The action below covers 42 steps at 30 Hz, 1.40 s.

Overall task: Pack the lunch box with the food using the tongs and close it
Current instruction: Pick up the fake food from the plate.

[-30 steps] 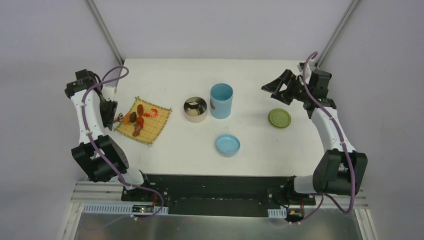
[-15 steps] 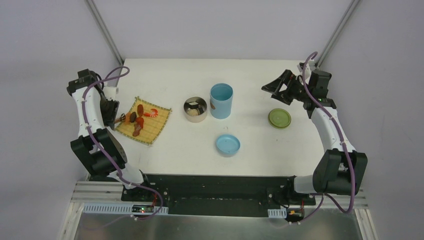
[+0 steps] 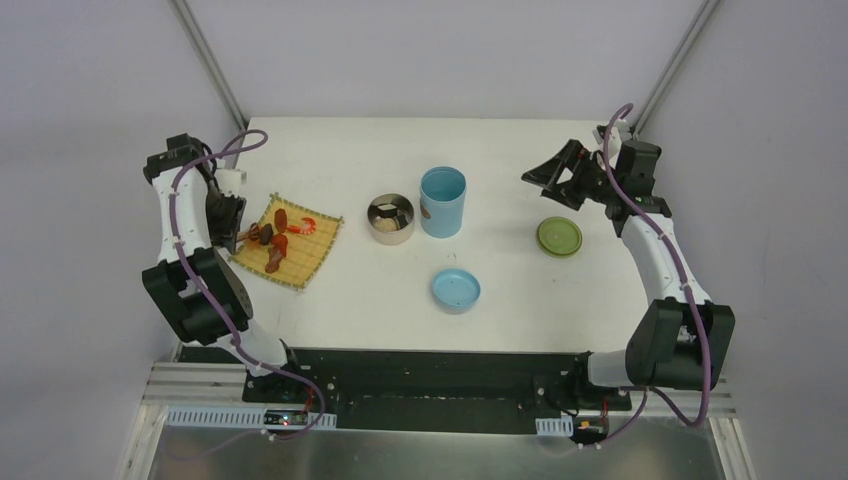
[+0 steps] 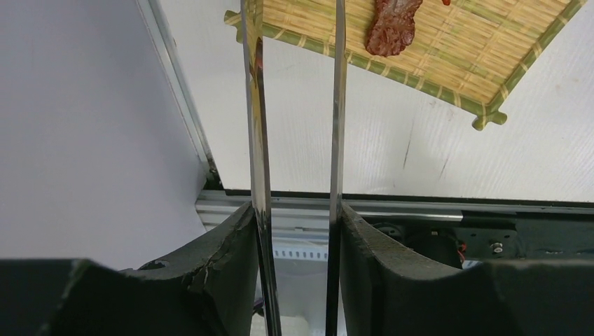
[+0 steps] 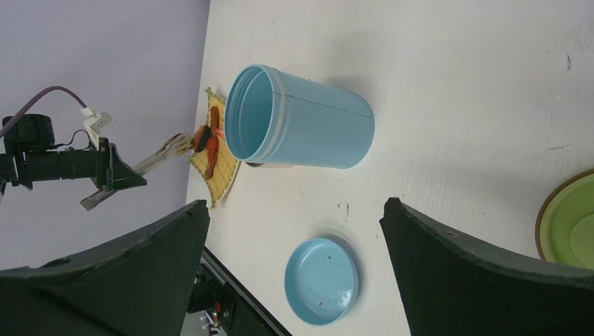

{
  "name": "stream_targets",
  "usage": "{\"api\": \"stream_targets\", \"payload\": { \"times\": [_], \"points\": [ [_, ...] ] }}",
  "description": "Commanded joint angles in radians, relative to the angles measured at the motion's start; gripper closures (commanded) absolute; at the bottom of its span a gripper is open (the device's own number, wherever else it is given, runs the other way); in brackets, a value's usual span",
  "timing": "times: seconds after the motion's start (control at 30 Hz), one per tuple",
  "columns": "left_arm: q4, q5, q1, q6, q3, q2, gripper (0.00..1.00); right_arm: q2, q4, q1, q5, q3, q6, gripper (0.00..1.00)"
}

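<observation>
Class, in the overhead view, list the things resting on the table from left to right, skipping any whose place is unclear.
bamboo mat → steel bowl → light-blue cylinder → green lid. The blue lid is skipped: it lies nearer the arms than the cylinder and overlaps it sideways.

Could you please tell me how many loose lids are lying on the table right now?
2. The blue lid lies just in front of the light-blue cylinder; the olive-green lid lies farther right. No other seems hidden.

Yellow bamboo mat (image 3: pixel 306 256) on white table (image 3: pixel 560 300)
</observation>
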Motion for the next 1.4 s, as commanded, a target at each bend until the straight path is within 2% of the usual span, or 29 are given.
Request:
{"api": "stream_targets", "payload": {
  "times": [0.0, 0.3, 0.73, 1.17, 1.37],
  "points": [
    [-0.001, -0.035, -0.013, -0.001, 0.025, 0.026, 0.59, 0.003, 0.003, 0.006, -0.003, 0.047, -0.030, 0.02],
    [0.005, -0.056, -0.027, 0.001, -0.005, 0.033, 0.61, 0.010, 0.012, 0.007, -0.003, 0.050, -0.021, 0.02],
    [0.002, -0.063, -0.038, -0.010, -0.019, 0.051, 0.58, 0.013, 0.012, 0.009, -0.005, 0.056, -0.018, 0.02],
    [-0.052, -0.034, -0.039, -0.054, 0.036, -0.040, 0.79, 0.004, 0.008, 0.009, -0.001, 0.057, -0.023, 0.02],
    [-0.070, -0.016, -0.044, -0.059, 0.037, -0.093, 0.85, 0.007, 0.003, 0.009, -0.006, 0.063, -0.027, 0.02]
  ]
}}
